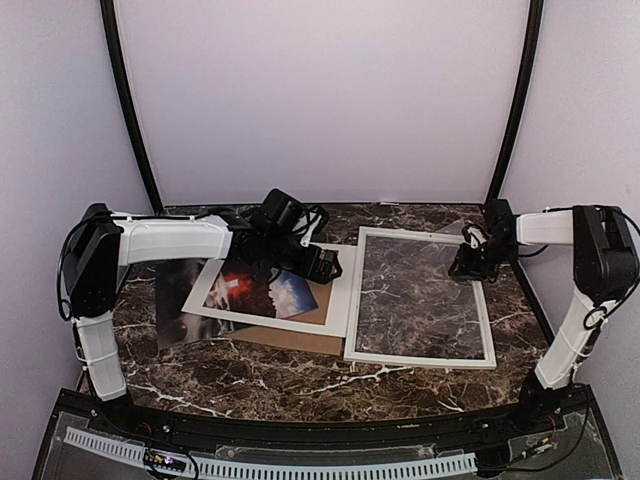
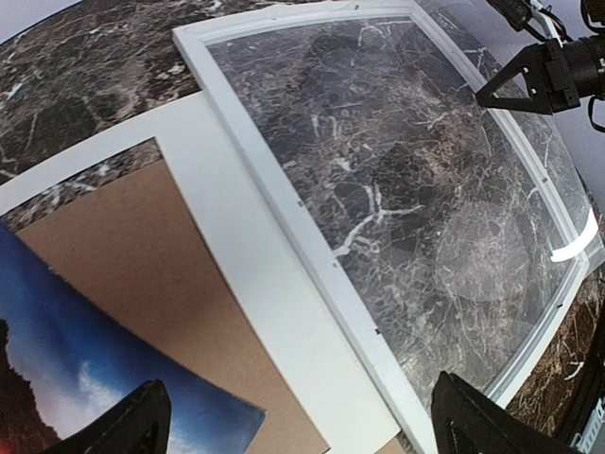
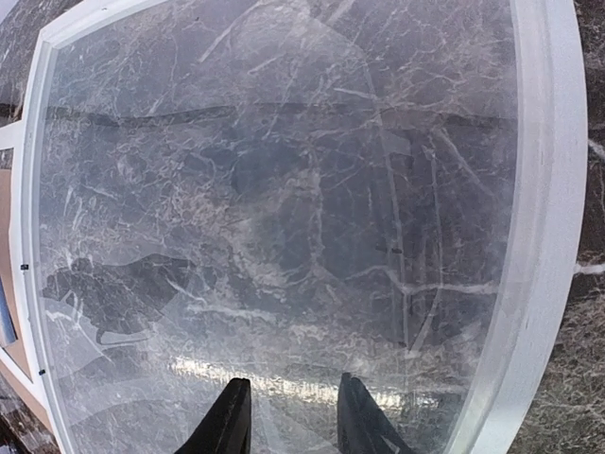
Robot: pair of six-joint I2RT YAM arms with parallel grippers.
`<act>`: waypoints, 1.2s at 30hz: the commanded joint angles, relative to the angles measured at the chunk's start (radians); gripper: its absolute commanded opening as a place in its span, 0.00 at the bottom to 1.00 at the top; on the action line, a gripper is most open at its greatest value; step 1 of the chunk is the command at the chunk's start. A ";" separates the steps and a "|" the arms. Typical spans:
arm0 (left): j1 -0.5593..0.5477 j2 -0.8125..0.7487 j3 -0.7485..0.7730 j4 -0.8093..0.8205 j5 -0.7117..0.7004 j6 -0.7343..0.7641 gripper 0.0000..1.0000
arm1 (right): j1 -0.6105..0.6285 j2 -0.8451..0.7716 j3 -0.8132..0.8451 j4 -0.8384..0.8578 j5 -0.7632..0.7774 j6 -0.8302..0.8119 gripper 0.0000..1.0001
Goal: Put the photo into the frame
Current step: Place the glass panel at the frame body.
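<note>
The photo [image 1: 258, 290], red sun and blue sky, lies left of centre and shows through the window of a white mat board [image 1: 335, 290]. Its blue corner [image 2: 85, 397] rests on brown backing board. The white-bordered frame [image 1: 355, 300] lies flat to its right, with marble showing through it. My left gripper [image 1: 327, 264] hovers open over the mat's right edge beside the frame's left rail [image 2: 274, 194], its jaws [image 2: 302, 435] wide and empty. My right gripper [image 1: 465, 262] hangs over the frame's far right part, its fingers [image 3: 227, 421] apart with nothing between them, near the frame's rim [image 3: 548, 189].
A clear plastic sheet [image 3: 284, 189] lies inside the frame, glinting near the right gripper. The brown backing board [image 1: 300, 338] sticks out below the mat. Black posts [image 1: 130, 110] stand at the back corners, and the table's black front edge [image 1: 300, 425] runs between the arm bases.
</note>
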 commanded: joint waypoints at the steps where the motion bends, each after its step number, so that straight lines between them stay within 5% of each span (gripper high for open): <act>1: -0.060 0.049 0.073 0.094 0.002 -0.013 0.99 | 0.018 0.018 0.010 0.023 -0.014 0.015 0.33; 14: -0.173 0.327 0.230 0.389 0.222 -0.159 0.98 | 0.032 0.024 0.018 0.017 -0.014 0.020 0.43; 36: -0.176 0.502 0.328 0.366 0.228 -0.300 0.97 | 0.043 0.028 0.039 -0.004 0.007 0.011 0.51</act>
